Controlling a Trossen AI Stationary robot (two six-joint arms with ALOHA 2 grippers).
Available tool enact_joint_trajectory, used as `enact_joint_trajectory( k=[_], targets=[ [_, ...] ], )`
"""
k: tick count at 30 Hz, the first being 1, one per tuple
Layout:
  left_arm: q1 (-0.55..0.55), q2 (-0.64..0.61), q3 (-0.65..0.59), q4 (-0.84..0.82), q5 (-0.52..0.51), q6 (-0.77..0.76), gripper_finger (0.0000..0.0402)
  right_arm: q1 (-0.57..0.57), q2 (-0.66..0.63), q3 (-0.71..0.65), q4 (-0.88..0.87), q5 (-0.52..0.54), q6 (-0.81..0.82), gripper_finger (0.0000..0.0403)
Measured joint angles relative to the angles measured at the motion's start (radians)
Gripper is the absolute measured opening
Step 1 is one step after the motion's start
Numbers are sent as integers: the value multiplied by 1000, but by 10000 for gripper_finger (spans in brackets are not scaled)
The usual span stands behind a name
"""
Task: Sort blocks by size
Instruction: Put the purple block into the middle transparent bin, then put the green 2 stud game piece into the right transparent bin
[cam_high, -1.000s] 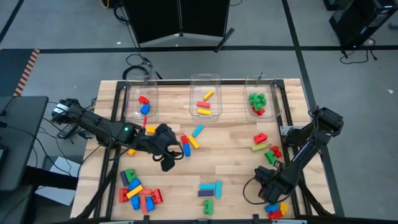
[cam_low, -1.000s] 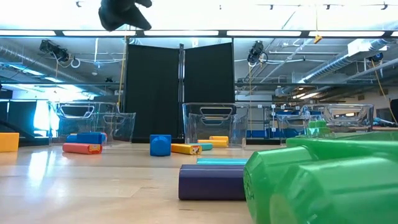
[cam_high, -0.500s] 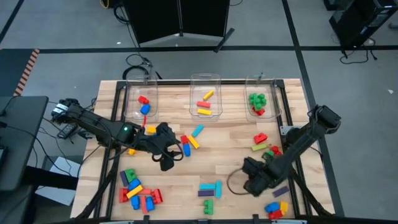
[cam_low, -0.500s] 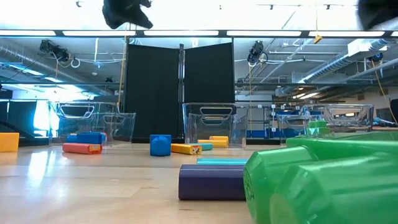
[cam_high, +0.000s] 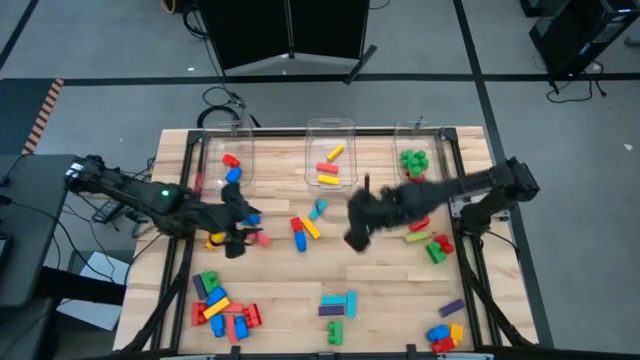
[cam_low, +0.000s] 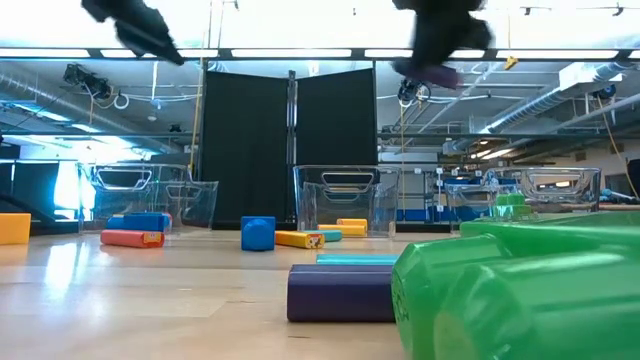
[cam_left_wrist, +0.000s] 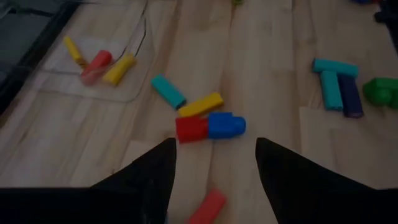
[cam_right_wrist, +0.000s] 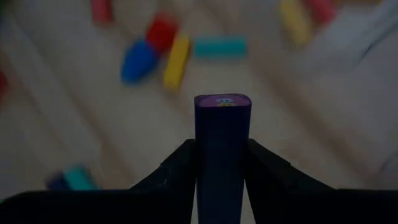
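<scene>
My right gripper (cam_high: 355, 236) hangs over the table's middle, shut on a long purple block (cam_right_wrist: 221, 143); the low view shows that block (cam_low: 440, 75) high above the table. My left gripper (cam_left_wrist: 214, 155) is open over the left half of the table (cam_high: 236, 238) and holds nothing. Just ahead of it, a red, a blue, a yellow and a cyan block (cam_left_wrist: 208, 121) lie flat on the wood. More blocks lie in groups near the front left (cam_high: 220, 305), front middle (cam_high: 338, 305) and right (cam_high: 432, 242). My right gripper pinches the purple block's two long sides (cam_right_wrist: 205, 163) between its two fingers (cam_right_wrist: 179, 169). The block lies across the fingers, its small end face (cam_right_wrist: 222, 101) turned up toward the wrist camera. The fingers slant steeply down. The block is lifted clear of the table.
Three clear bins stand along the far edge: left (cam_high: 213, 168) with red and blue blocks, middle (cam_high: 312, 172) with yellow and red ones, right (cam_high: 398, 175) with green and red ones. A big green block (cam_low: 520, 290) sits close before the low camera.
My right gripper has risen from the near right corner and swung toward the table's middle and far side, carrying the purple block clear of the table. My left gripper has drawn back toward the table's left edge, still open.
</scene>
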Motion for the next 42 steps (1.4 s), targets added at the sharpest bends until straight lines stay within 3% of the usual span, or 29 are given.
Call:
enact_joint_trajectory(
  k=[6, 10, 15, 21, 28, 31, 36, 42],
  targets=[
    [-1, -206, -134, 8, 12, -1, 227, -218, 65, 227, 5, 24, -173, 117],
    [0, -289, -185, -7, 3, 0, 227, -333, 200, 388, 0, -3, -300, 117],
    [0, -354, -204, -37, 1, -2, 227, -458, 366, 523, -7, -62, -333, 117],
    [0, -400, -204, -101, -16, -1, 227, -554, 511, 539, -42, -171, -297, 117],
    [0, -416, -204, -119, -41, -2, 227, -577, 638, 538, -67, -266, -288, 117],
    [0, -416, -204, -120, -42, -5, 227, -581, 687, 538, -77, -296, -281, 140],
    [0, -416, -204, -121, -46, -7, 227, -580, 722, 538, -83, -315, -289, 181],
    [0, -416, -204, -122, -55, -13, 227, -580, 706, 538, -75, -316, -309, 190]
  ],
)
